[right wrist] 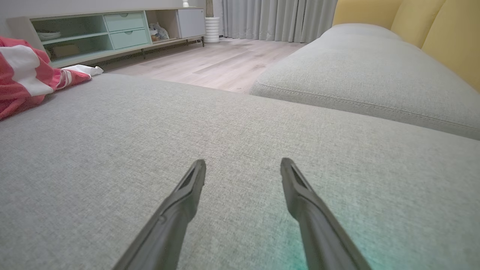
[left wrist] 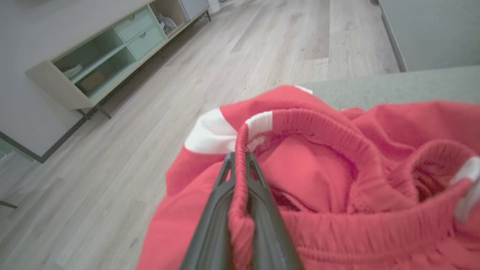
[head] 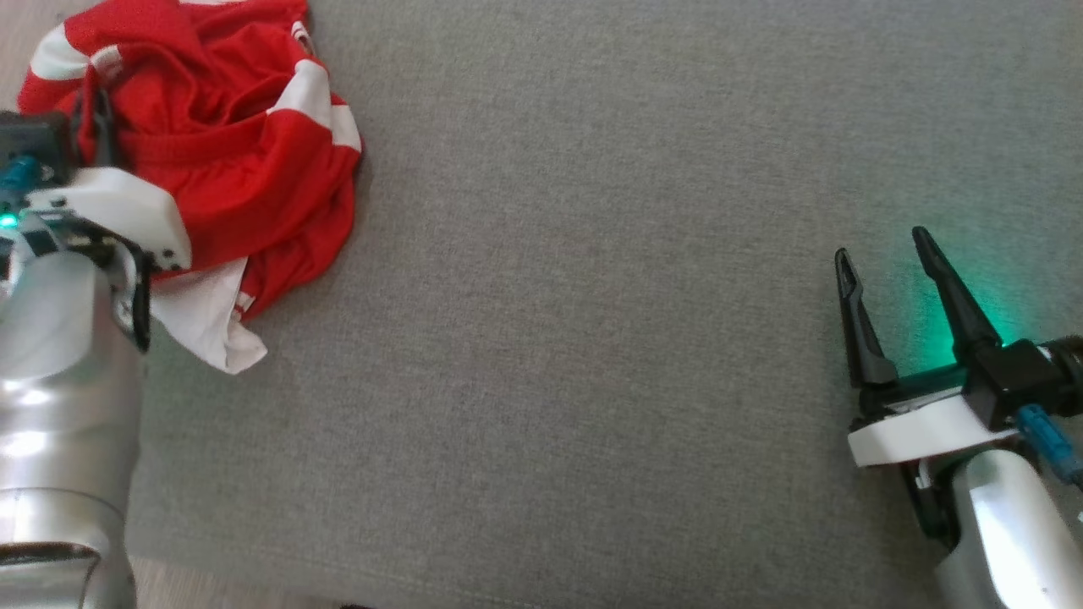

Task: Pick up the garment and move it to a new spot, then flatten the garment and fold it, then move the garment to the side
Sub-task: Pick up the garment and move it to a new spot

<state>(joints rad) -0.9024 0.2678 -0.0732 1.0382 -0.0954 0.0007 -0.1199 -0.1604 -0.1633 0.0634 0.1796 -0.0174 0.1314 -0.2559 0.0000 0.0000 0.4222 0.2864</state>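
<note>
Garment: red shorts (head: 245, 161) with white panels, bunched in a heap at the far left corner of the grey sofa cushion (head: 592, 296); one white hem (head: 216, 321) trails off the heap toward the robot.
Left hand (left wrist: 240, 155): narrow, fingers pinched together on a fold of the elastic waistband (left wrist: 318, 123) — red cloth squeezed between them in the left wrist view.
Right hand (head: 880, 244): wide, nothing between the fingers; low over bare cushion at the right, well apart from the garment.
Contact with cushion, right hand: cannot tell.
Surroundings: wooden floor (left wrist: 112, 168) just past the heap, a low pale-green cabinet (left wrist: 97, 63) along the wall, a second grey seat (right wrist: 375, 71) with yellow back cushions (right wrist: 431, 30) beyond.
Step in hand: by the look of it, the first one — picking the garment up. Grip taken on the waistband, while most of the cloth rests on the cushion.
Progress: early, as judged; nothing flattened, nothing folded, no new spot reached.
Next move calls for: a lift high enough to bring the trailing hem clear, then a carry toward the open middle of the cushion, where both hands can reach it for spreading.
Handling: probably light and limp; from a single pinch point, likely to hang long and swing.
Risk: heap close to the cushion's edge, so a slipped grip could send part of it down to the floor; a firm hold on the thick elastic looks the safer purchase.
</note>
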